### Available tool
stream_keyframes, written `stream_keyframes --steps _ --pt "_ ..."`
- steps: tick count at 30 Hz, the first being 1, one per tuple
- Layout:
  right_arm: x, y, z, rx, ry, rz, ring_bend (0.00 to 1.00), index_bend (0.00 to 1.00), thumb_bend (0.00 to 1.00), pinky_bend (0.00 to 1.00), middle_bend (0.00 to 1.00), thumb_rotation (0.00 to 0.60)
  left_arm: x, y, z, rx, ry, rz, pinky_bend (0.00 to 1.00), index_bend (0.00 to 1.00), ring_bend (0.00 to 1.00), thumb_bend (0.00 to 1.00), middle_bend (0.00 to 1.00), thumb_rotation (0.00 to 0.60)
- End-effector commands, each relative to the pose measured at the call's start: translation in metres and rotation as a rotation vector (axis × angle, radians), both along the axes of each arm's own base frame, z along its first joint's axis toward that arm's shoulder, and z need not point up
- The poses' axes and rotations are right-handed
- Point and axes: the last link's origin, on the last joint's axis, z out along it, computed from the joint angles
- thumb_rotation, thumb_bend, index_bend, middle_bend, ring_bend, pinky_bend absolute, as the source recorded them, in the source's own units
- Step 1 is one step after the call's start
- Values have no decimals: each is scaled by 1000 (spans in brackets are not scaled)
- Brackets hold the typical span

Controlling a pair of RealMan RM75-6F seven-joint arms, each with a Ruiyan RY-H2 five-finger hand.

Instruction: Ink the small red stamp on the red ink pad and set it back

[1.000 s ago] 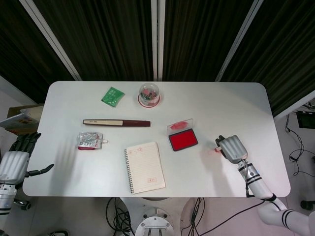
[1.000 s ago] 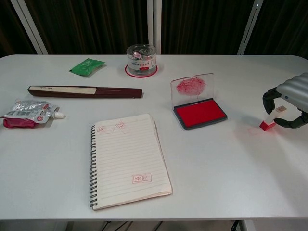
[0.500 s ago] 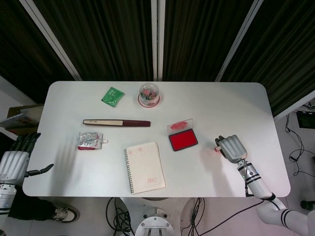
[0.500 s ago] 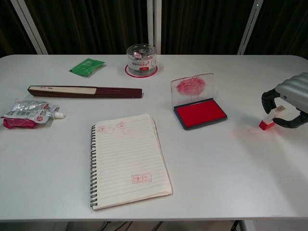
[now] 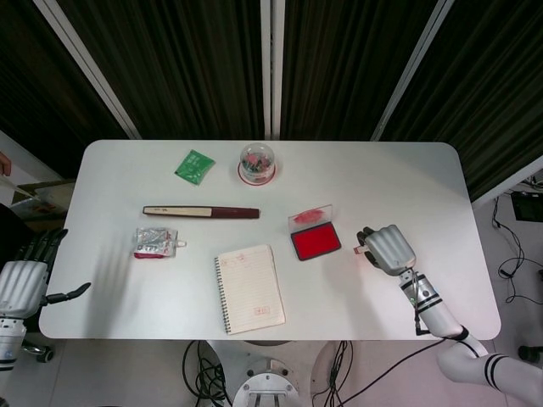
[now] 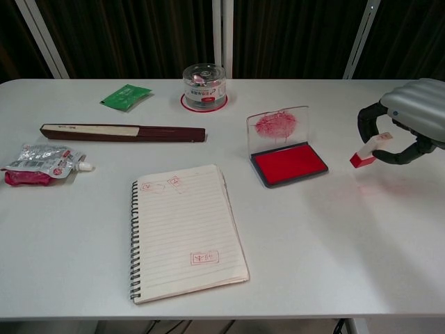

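The white table is filling both views, with everything else lying on it. The spiral notebook is sitting open near the front edge; the chest view is showing its red stamp marks clearly, while from the head camera they are only faint smudges. The folded fan is lying behind it, toward the left. The red ink pad is sitting open right of the notebook, and both views are showing its clear lid standing upright with a red smear on it.

The right hand is holding the small red stamp lifted off the table, just right of the ink pad and tilted, red base pointing down toward the pad. The chest view is showing the dark fingers curling around the stamp's pale handle; from above, the back of the hand is covering nearly all of it. The left hand is appearing only in the head view, off the table's left edge, holding nothing, fingers apart.

The clear round jar, the crumpled pouch and the green packet are lying further back and left.
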Motion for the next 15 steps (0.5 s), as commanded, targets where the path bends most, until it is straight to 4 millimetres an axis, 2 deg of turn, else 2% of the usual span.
stream_keyframes --steps 1,7,15 --pt "31 -12 -7 43 -10 11 939 601 303 1000 504 600 -1 -1 0 -1 0 4 193 11 79 87 76 261" --pt "59 -23 -23 79 21 -6 939 602 303 1000 504 600 -5 -2 2 7 -5 14 193 11 79 87 77 259" --pt "69 -31 -52 88 44 -51 939 604 305 1000 505 600 -10 -1 3 8 -11 20 193 11 79 87 76 262"
